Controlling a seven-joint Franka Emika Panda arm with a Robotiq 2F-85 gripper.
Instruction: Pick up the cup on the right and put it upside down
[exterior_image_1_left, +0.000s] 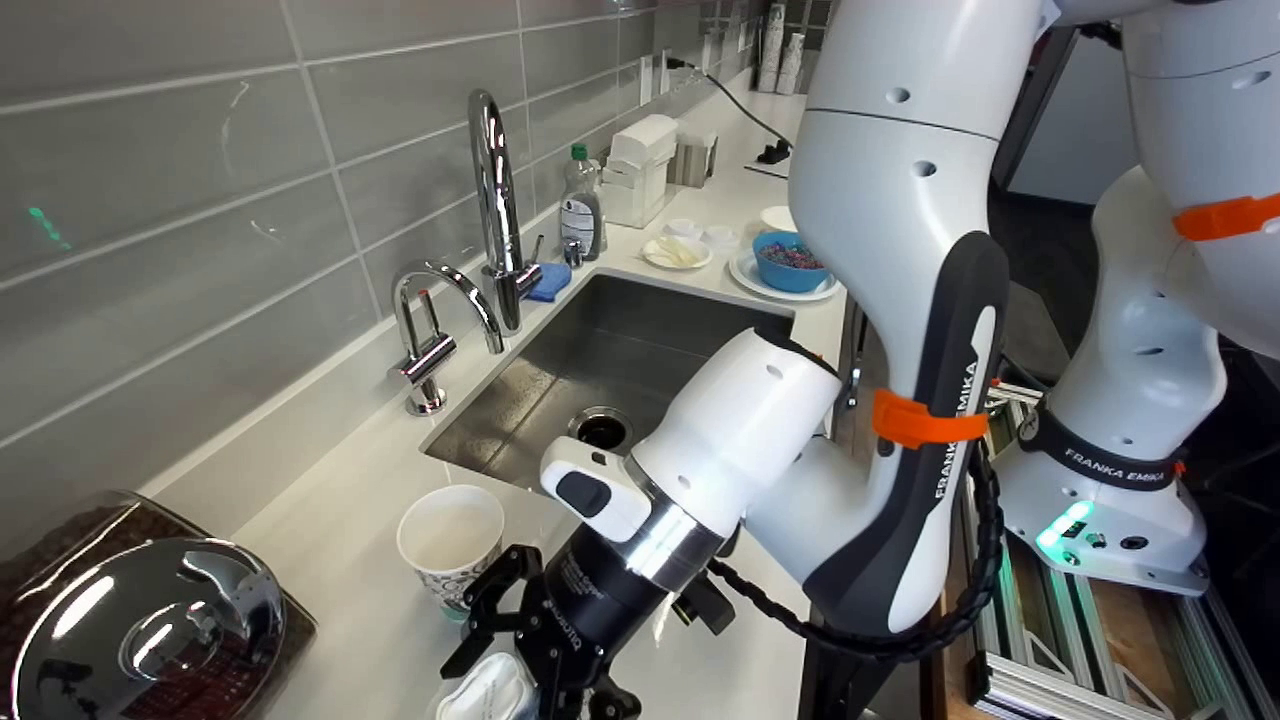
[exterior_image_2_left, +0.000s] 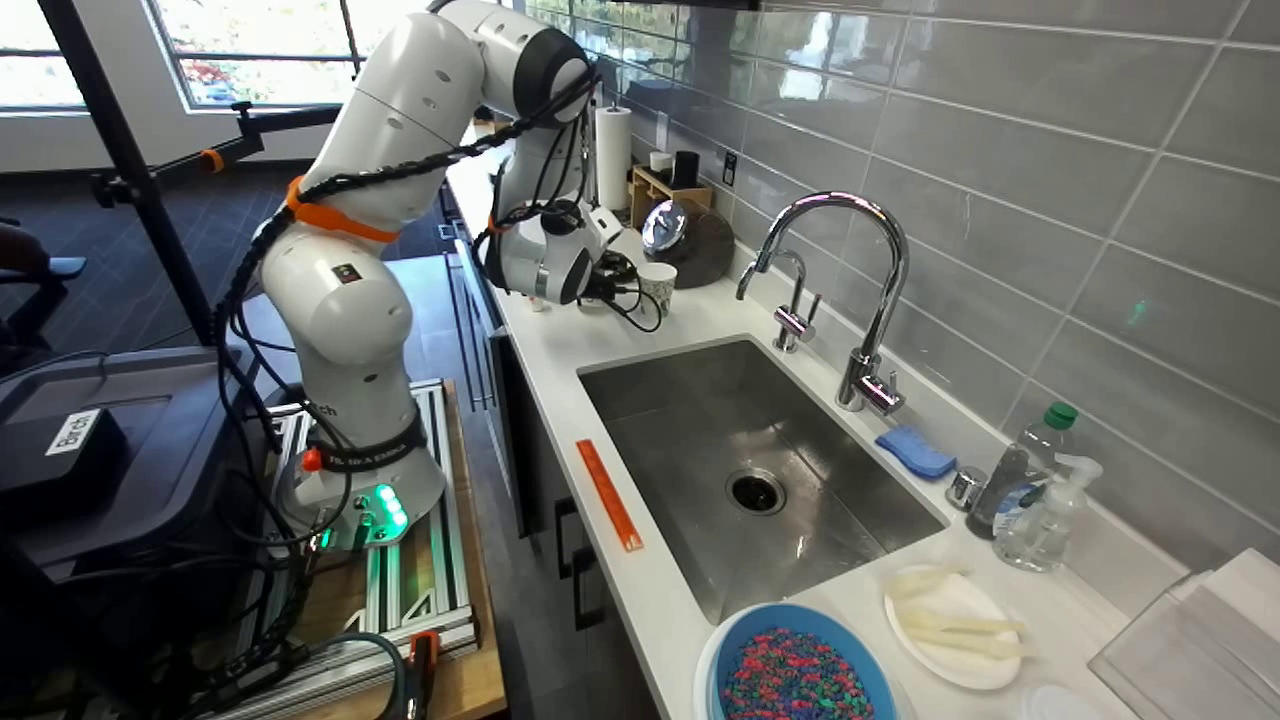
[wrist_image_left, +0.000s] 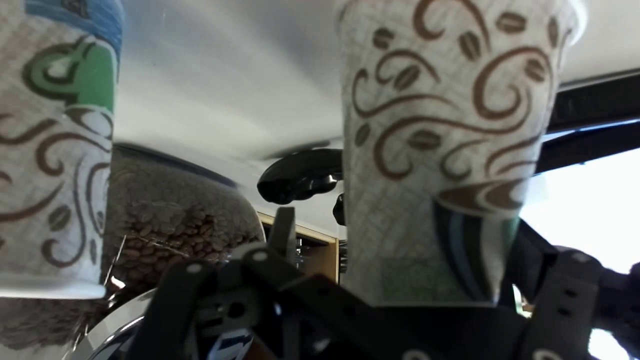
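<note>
Wrist view shows the white, tapered, brown-swirled paper cup (wrist_image_left: 440, 160) apparently mouth-down between the parted fingers (wrist_image_left: 285, 227) of the black metal gripper (wrist_image_left: 407, 225), nearer the front edge of the white worktop (exterior_image_1_left: 350, 520) than its upright, printed paper twin (exterior_image_1_left: 450, 545). I cannot tell whether the downturned rim touches the surface. A crooked withdrawal could drag a finger along the cup's side, toppling it, or knock the twin.
</note>
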